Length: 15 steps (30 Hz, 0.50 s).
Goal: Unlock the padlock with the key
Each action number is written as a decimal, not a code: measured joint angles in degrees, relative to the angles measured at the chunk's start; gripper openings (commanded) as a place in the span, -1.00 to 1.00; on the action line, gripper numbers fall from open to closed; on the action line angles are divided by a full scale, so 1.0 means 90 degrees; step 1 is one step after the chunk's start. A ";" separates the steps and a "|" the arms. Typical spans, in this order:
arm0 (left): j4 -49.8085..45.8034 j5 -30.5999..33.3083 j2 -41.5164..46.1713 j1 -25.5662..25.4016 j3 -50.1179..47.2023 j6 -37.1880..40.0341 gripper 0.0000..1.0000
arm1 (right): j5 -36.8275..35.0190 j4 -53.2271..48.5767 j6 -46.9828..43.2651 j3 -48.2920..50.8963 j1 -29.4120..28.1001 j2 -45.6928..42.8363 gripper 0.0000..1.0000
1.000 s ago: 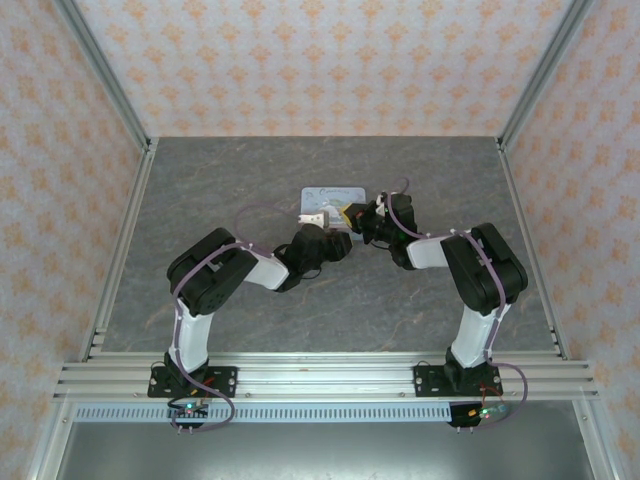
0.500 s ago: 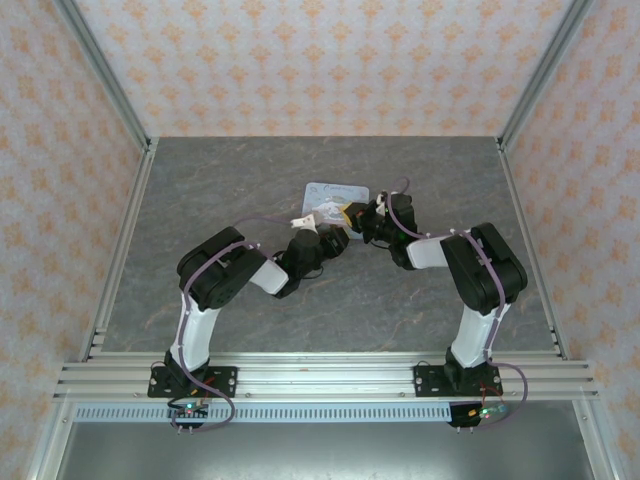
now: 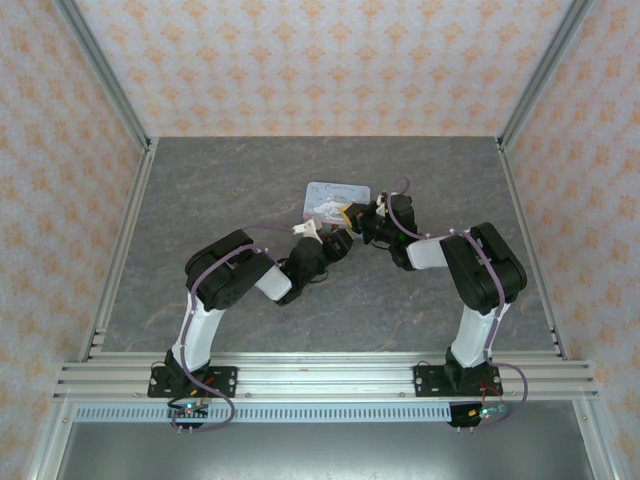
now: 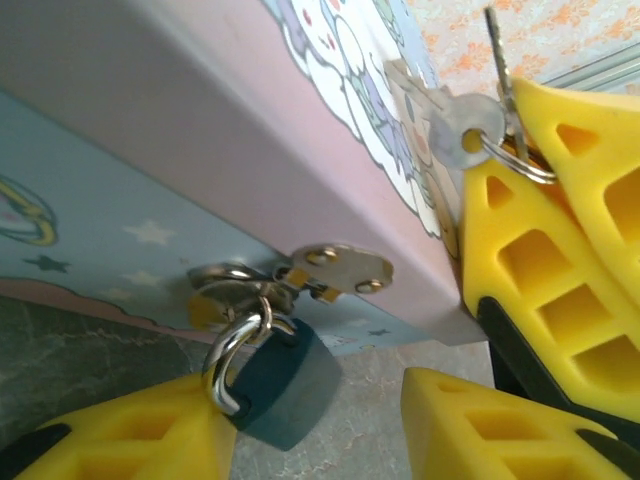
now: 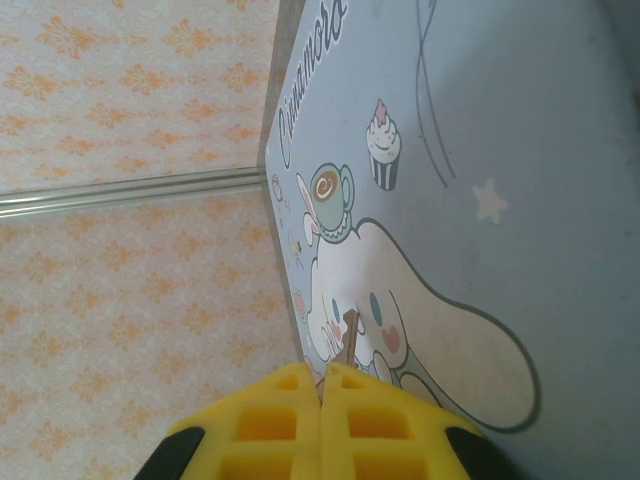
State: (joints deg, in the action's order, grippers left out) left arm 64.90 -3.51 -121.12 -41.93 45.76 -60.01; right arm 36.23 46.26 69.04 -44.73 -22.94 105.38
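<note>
1. On the left of the overhead view, the white-and-black left arm bends across the mottled grey, stone-look counter (image 3: 200, 200). Its left tool (image 3: 318, 232) sits just beside the near edge of a small rectangular tin (image 3: 338, 193).
2. The left wrist camera gives the close detail that the overhead view is too far away to show. The tin (image 4: 180, 120) has a smooth pink lid wall over a pastel-blue base printed with stars.
3. A shiny metal hasp (image 4: 340, 268) with two rivets is fixed to that wall.
4. The padlock (image 4: 290, 390) hangs below the hasp. It is a rounded, dark teal block on a curved silver shackle (image 4: 232, 362).
5. The left tool (image 4: 325, 405) has ribbed yellow plastic fingers standing apart and gripping nothing. The padlock lies between them, close against the left finger.
6. On the right of that view are the right tool's yellow fingers (image 4: 530, 260). The key (image 4: 494, 45), a thin pale sliver, stands up from their tips.
7. A wire ring (image 4: 520, 165) there carries a second key (image 4: 462, 130), which has a round head and leans on the tin's edge.
8. The right wrist camera looks across the glossy lid (image 5: 500, 150), printed with a white cartoon dog. The right tool (image 5: 320, 385) is pinched closed on the key (image 5: 350, 338).
</note>
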 measured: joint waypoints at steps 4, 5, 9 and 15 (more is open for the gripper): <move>0.0010 0.0015 -0.0007 -0.0005 0.0024 -0.0051 -0.02 | 0.0000 0.0019 0.0000 0.0012 0.0000 0.0002 -1.00; 0.0015 0.0027 -0.0015 -0.0005 0.0029 -0.0068 -0.02 | 0.0000 0.0032 0.0002 0.0017 0.0000 0.0002 -1.00; 0.0036 0.0138 -0.0034 -0.0010 0.0034 -0.0182 -0.04 | 0.0000 0.0036 0.0002 0.0017 0.0000 0.0005 -1.00; 0.0172 0.0396 -0.0124 -0.0029 0.0034 -0.0452 -0.16 | 0.0000 0.0155 0.0041 0.0053 0.0000 0.0034 -1.00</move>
State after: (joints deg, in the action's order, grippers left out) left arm 66.46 0.05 -122.23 -42.19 46.06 -64.07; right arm 36.23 47.66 69.41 -44.25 -22.94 105.69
